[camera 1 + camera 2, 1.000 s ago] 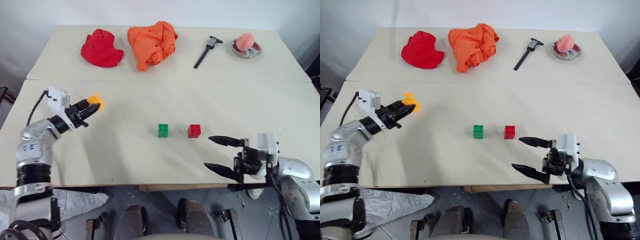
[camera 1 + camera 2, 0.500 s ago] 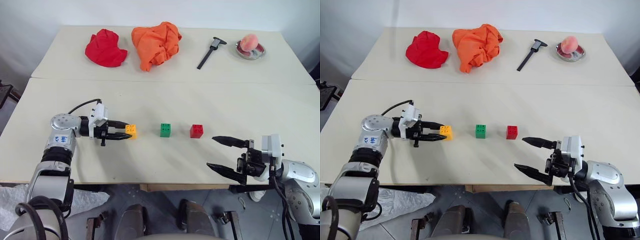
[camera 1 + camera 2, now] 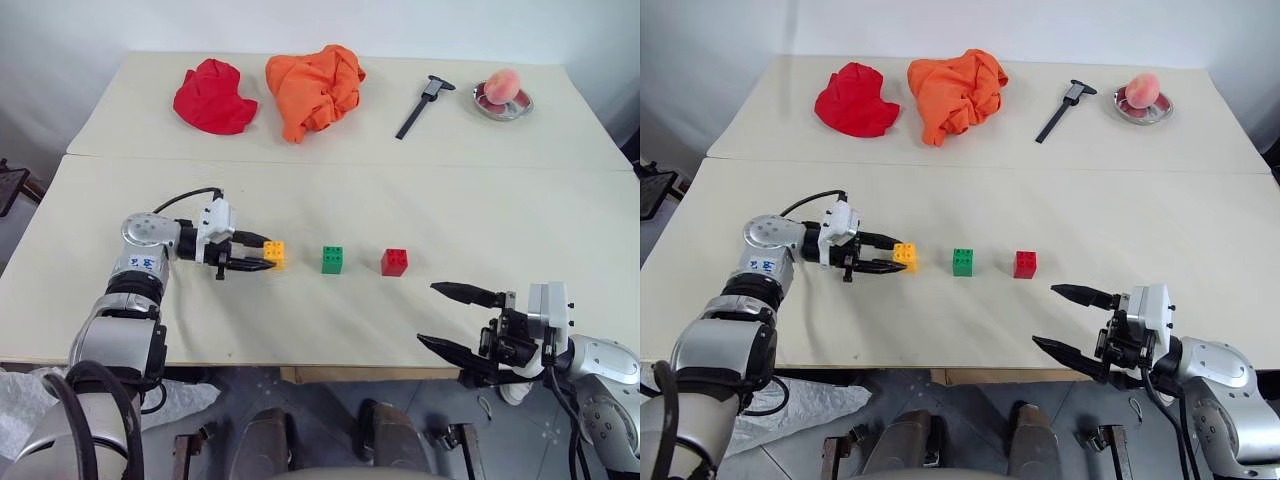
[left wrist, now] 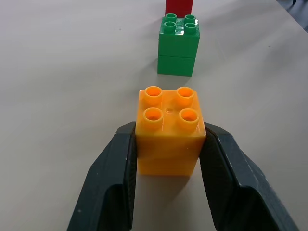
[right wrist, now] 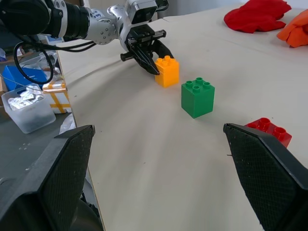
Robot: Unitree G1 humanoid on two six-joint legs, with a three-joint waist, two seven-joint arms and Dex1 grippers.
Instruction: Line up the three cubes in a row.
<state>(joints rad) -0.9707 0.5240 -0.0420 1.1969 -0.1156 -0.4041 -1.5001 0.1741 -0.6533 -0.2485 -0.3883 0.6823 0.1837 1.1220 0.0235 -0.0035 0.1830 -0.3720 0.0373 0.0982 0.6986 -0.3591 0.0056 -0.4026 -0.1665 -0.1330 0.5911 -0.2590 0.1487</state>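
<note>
Left gripper (image 3: 262,256) lay level on the table (image 3: 330,190), its two matte black fingers (image 4: 109,183) flanking the yellow-orange cube (image 3: 274,254); the pads sat against the brick's sides at its lower half, so it looked pinched, though I could not tell how firm the squeeze was. Brick was glossy hard plastic, boxy, four round hollow studs on top, sitting flat on the tabletop. Straight past the fingertips stood the green cube (image 3: 333,259), same studded shape with a seam around its middle, near but apart from the yellow-orange one. Beyond the green one along the same line sat the red cube (image 3: 394,262), again with a gap. All three upright, studs up.

Right gripper (image 3: 452,318) hung at the table's near edge, well apart from the cubes, its long tapered black fingers spread wide with nothing between them.

Far side of the table from both grippers: a crumpled soft red cloth (image 3: 213,96), a bigger bunched orange cloth (image 3: 315,86), a dark slim caliper (image 3: 420,103), and a peach (image 3: 502,83) in a small shiny metal dish (image 3: 489,104). Tabletop was smooth, matte, pale beige.
</note>
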